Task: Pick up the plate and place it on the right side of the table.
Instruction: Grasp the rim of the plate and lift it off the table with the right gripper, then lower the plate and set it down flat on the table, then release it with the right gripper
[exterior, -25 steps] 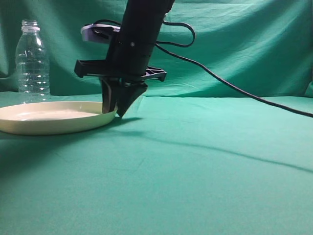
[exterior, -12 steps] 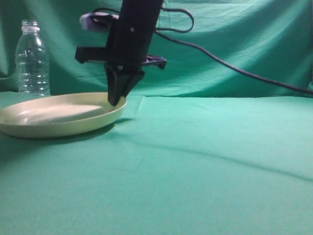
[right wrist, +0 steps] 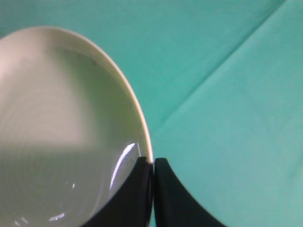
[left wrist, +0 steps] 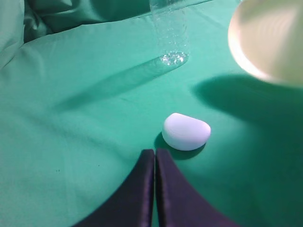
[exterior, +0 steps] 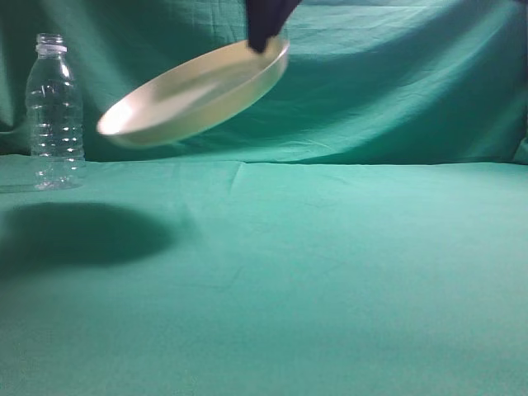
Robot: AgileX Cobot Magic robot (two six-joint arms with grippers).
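Right hand [right wrist: 152, 163] clenched on plate [exterior: 194, 91] rim, plate airborne and tilted, upper left above the bench [exterior: 330, 272], near bottle [exterior: 54, 99]. Left hand [left wrist: 154, 158] clenched on nothing, low by a white lump [left wrist: 186, 131]. Risk: thin one-edge pinch, so the plate could pivot or slip out during the swing right.

no readable text anywhere

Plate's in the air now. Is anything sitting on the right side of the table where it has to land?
Nothing visible: the plate hangs tilted from the right gripper, and the table to its right is bare cloth.
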